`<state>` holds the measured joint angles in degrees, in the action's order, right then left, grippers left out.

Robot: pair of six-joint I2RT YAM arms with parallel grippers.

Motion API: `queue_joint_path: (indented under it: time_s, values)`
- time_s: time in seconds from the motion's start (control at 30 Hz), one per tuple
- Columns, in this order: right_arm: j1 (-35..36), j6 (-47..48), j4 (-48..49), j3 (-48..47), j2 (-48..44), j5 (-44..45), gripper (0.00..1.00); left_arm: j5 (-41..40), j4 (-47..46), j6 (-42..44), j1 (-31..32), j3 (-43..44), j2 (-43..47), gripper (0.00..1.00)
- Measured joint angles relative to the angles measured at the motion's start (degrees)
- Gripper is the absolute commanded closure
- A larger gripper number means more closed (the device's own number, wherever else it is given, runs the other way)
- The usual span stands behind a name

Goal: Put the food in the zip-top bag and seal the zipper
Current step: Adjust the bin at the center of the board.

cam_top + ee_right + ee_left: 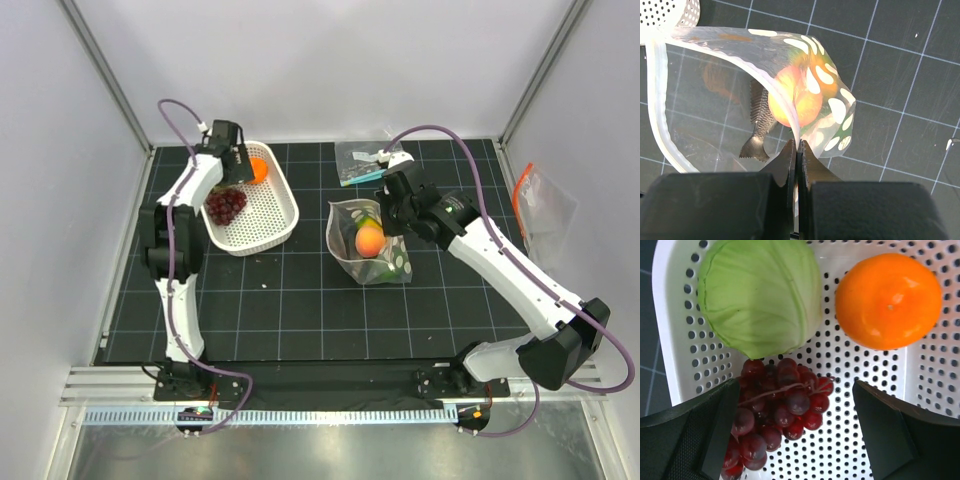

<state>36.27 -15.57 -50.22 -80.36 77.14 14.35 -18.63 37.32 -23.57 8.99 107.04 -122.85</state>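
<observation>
The white-dotted zip-top bag (372,250) lies on the mat with its mouth held open. My right gripper (798,147) is shut on the bag's mouth edge, the zipper (655,105), at its right side (386,218). An orange-yellow fruit (795,97) and something dark green (396,263) lie inside the bag. My left gripper (795,435) hangs open over the white basket (283,208), touching nothing. Below it lie purple grapes (775,410), a pale green cabbage (760,295) and an orange (887,300). The grapes sit partly between the left fingers.
A smaller clear bag with a teal strip (362,160) lies behind the dotted bag. A clear bag with an orange strip (540,205) sits off the mat at the right wall. The basket's corner (670,12) is close to the bag's mouth.
</observation>
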Motion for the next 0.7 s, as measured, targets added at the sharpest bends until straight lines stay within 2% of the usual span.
queue_joint_path:
  time_s: [0.2, 0.33, 0.43, 0.53, 0.7]
  values:
    - [0.0, 0.0, 0.0, 0.0, 0.0, -0.1, 0.99, 6.9, -0.7, -3.5, -1.4, -5.0, -0.2, 0.14]
    - [0.0, 0.0, 0.0, 0.0, 0.0, -0.3, 0.99, 9.9, -7.1, -5.3, 2.0, -17.9, 5.3, 0.17]
    - [0.0, 0.0, 0.0, 0.0, 0.0, -0.6, 0.99, 11.7, -8.6, -6.8, 6.7, -24.7, 11.5, 0.11]
    - [0.0, 0.0, 0.0, 0.0, 0.0, -1.2, 0.99, 11.9, -8.7, -7.6, 11.8, -26.2, 15.5, 0.01]
    - [0.0, 0.0, 0.1, 0.0, 0.0, -1.9, 0.99, 8.6, -8.9, -6.3, 14.9, -24.5, 21.2, 0.00]
